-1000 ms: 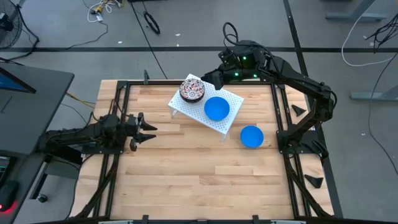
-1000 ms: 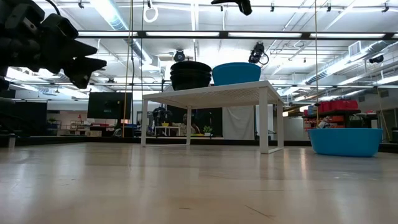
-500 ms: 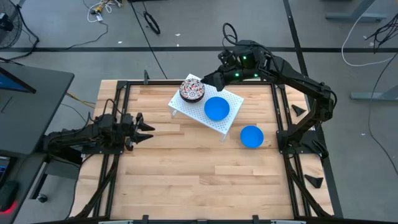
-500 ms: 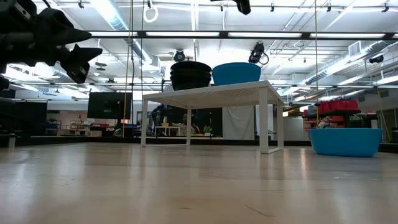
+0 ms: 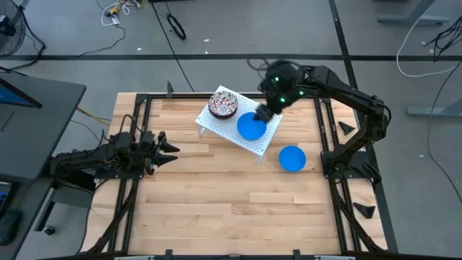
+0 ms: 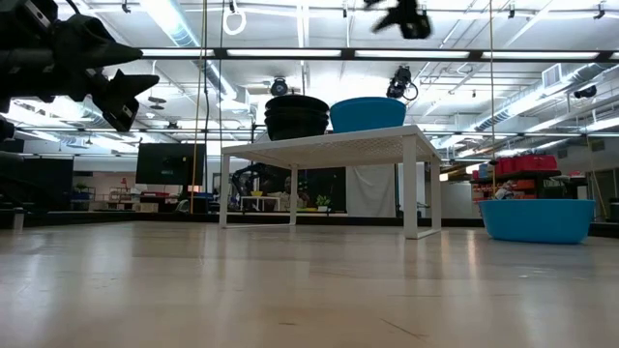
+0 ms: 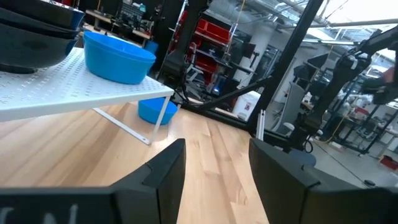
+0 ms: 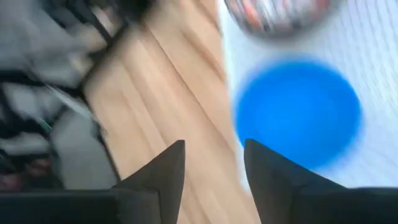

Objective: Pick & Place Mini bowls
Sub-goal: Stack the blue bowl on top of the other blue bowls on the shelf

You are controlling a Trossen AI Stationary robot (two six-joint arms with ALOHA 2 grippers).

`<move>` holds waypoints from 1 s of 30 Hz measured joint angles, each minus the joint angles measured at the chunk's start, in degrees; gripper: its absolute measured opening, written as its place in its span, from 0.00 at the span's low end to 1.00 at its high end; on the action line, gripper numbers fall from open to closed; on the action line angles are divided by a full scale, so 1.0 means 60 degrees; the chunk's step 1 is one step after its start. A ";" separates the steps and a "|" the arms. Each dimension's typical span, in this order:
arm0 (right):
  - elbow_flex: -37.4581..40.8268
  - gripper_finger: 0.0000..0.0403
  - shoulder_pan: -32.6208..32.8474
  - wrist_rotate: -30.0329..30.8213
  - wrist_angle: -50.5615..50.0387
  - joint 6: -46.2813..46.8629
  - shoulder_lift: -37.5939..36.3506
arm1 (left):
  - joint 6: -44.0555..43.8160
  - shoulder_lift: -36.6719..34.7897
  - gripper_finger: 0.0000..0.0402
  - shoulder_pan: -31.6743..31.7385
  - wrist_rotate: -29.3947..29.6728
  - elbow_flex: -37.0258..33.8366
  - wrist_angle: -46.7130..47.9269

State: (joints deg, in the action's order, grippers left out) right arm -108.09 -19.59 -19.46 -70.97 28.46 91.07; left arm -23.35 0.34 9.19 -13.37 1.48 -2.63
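Hovering with parted, empty jaws, the right gripper [image 5: 264, 114] beside the bright blue round bowl [image 5: 251, 126] on the white perforated rack [image 5: 273, 115], well clear above it.

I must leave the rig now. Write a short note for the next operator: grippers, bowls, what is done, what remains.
Right gripper: open, holds nothing, above the rack's edge beside the blue bowl on the rack.
Left gripper: open, holds nothing, waiting over the table's left side.
Bowls: speckled stack and one blue bowl on the white rack; a second blue bowl on the table right of the rack.
Done: stack and one blue bowl are on the rack.
Left: probably the blue bowl on the table, if it also belongs on the rack.
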 joint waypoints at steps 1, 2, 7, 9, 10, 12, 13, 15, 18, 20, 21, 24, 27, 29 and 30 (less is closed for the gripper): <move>0.0000 0.40 0.0000 0.0103 -0.0690 -0.0245 0.0000 | 0.0000 0.0000 0.45 0.0000 0.0000 0.0004 -0.0007; 0.0000 0.40 0.0000 0.0233 -0.1331 -0.0476 0.0000 | 0.0000 0.0000 0.45 0.0000 0.0003 0.0004 -0.0016; 0.0042 0.36 0.0029 0.1239 -0.3131 -0.1260 -0.0061 | 0.0001 0.0000 0.45 0.0000 0.0004 0.0007 -0.0040; 0.0142 0.35 0.0055 0.1196 -0.3079 -0.1319 -0.0321 | 0.0000 0.0000 0.45 0.0000 0.0011 0.0011 -0.0040; 0.0138 0.35 0.0076 0.1166 -0.3154 -0.1327 -0.0443 | 0.0004 0.0000 0.45 0.0000 0.0008 0.0018 -0.0045; 0.0138 0.33 0.0111 0.1229 -0.3169 -0.1331 -0.0638 | 0.0004 0.0002 0.45 0.0000 0.0010 0.0018 -0.0055; 0.0188 0.33 0.0113 0.1305 -0.3142 -0.1319 -0.0717 | 0.0004 0.0004 0.45 0.0000 0.0011 0.0018 -0.0049; 0.0276 0.32 0.0110 0.1537 -0.3169 -0.1281 -0.0928 | 0.0007 0.0004 0.45 0.0000 0.0010 0.0018 -0.0033; 0.0572 0.31 0.0113 0.2029 -0.3174 -0.1080 -0.1480 | 0.0007 0.0004 0.45 0.0003 0.0008 0.0019 -0.0030; 0.0920 0.30 0.0113 0.2420 -0.3173 -0.1031 -0.1760 | 0.0005 0.0004 0.45 0.0000 0.0011 0.0022 -0.0029; 0.1172 0.30 0.0113 0.2547 -0.3138 -0.1032 -0.1915 | 0.0007 0.0004 0.45 0.0000 0.0009 0.0022 -0.0029; 0.1936 0.30 0.0113 0.2590 -0.3174 -0.0862 -0.2506 | 0.0006 0.0004 0.45 0.0000 0.0009 0.0022 -0.0027; 0.2824 0.31 0.0113 0.2596 -0.3183 -0.0498 -0.3019 | 0.0004 0.0004 0.45 0.0000 0.0011 0.0022 -0.0025; 0.3401 0.33 0.0114 0.2596 -0.3173 -0.0132 -0.3319 | 0.0009 0.0004 0.45 0.0000 0.0011 0.0022 -0.0025; 0.3676 0.34 0.0113 0.2595 -0.3180 0.0098 -0.3486 | 0.0007 0.0004 0.45 0.0000 0.0011 0.0022 -0.0025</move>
State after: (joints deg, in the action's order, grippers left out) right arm -86.04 -18.92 -3.89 -90.05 29.04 70.15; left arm -23.31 0.36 9.19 -13.30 1.61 -2.79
